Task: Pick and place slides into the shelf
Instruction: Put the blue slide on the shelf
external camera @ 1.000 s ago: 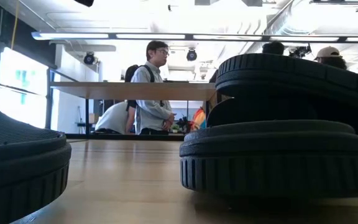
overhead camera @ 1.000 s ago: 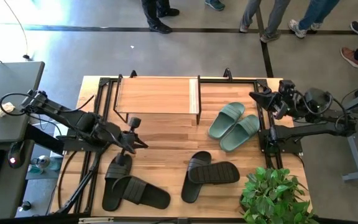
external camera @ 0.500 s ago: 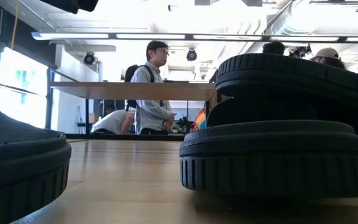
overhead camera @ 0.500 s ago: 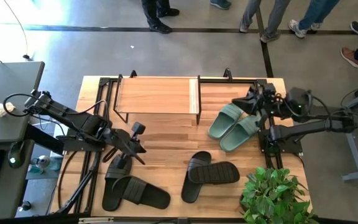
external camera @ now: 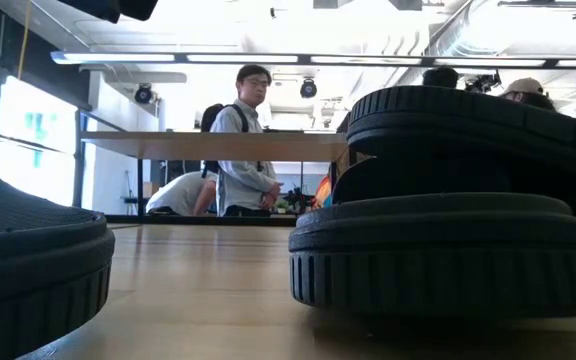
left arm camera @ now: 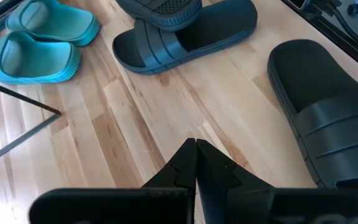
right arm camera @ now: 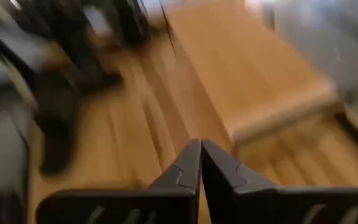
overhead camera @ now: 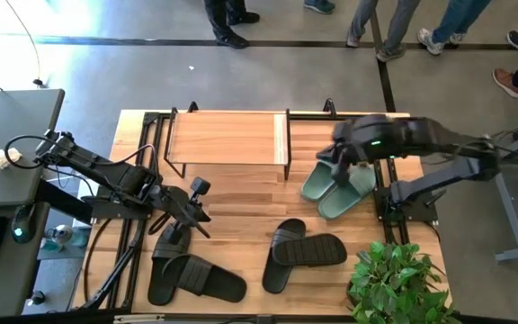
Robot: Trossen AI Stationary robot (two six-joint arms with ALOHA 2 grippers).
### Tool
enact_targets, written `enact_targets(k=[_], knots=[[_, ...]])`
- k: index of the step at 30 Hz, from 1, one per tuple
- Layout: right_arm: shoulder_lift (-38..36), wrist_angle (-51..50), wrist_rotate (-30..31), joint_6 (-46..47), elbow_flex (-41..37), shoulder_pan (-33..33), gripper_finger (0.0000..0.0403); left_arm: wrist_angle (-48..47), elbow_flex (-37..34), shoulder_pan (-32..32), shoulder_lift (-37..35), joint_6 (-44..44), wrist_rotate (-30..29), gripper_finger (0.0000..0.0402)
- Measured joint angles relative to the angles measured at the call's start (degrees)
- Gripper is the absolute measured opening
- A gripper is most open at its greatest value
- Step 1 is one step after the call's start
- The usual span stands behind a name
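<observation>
The shelf [overhead camera: 227, 138] stands at the table's far side, its plank top bare. The sage-green pair [overhead camera: 338, 184] lies side by side to its right. One black pair [overhead camera: 302, 251] is stacked crosswise at the near middle, and another black pair [overhead camera: 190, 268] lies near left, soles on the wood. My right gripper [overhead camera: 334, 157] hovers shut over the green pair's far end; its blurred wrist view shows the shut tips [right arm camera: 201, 147] and the shelf [right arm camera: 253, 62]. My left gripper [overhead camera: 196, 209] is shut above bare wood [left arm camera: 196, 144], beside a black slide [left arm camera: 328, 124].
A potted plant [overhead camera: 396, 286] fills the table's near right corner. A black metal frame [overhead camera: 147, 135] borders the tabletop. In the low view the stacked black slides [external camera: 448, 200] loom close, and people stand in the room behind. Bare wood lies between the shelf and the black pairs.
My right arm has swung fast from the table's right edge toward the left and now hangs over the green pair; its fingers stay shut. My left gripper has shifted slightly toward the near edge, then held still. No slide has moved.
</observation>
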Motion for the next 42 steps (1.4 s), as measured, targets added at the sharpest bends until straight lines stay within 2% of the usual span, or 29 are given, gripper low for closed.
enact_targets(k=[3,6,12,16,22,28,39,42], knots=[[6.4,-12.3,1.5,2.5,3.7,0.0,0.0036,-0.3,0.0,0.0,0.0,0.0,0.0,0.0001],[11.9,-19.1,5.2,4.6,4.2,0.0,0.0074,-0.4,0.0,0.0,0.0,0.2,0.0,0.0001],[20.0,-21.0,12.4,11.7,-2.0,-0.7,0.0143,-0.4,0.0,0.0,0.0,0.7,-0.1,0.0001],[24.5,-22.3,12.9,18.2,-7.1,-2.2,0.0167,-1.2,0.0,0.0,0.0,0.7,-0.1,0.0001],[29.3,-22.1,13.4,23.8,-14.4,-3.5,0.0174,-2.7,0.0,0.0,0.0,0.7,-0.2,0.0001],[31.9,-17.4,15.3,25.4,-19.8,-4.3,0.0174,-2.9,0.0,0.0,0.0,1.5,-0.2,0.0001],[32.4,-15.7,22.4,27.3,-23.4,-4.7,0.0174,-2.9,0.0,0.0,0.0,1.8,-0.2,0.0001],[32.4,-15.0,22.7,27.0,-24.3,-5.4,0.0174,-2.9,0.0,0.0,0.0,1.8,-0.2,0.0001]])
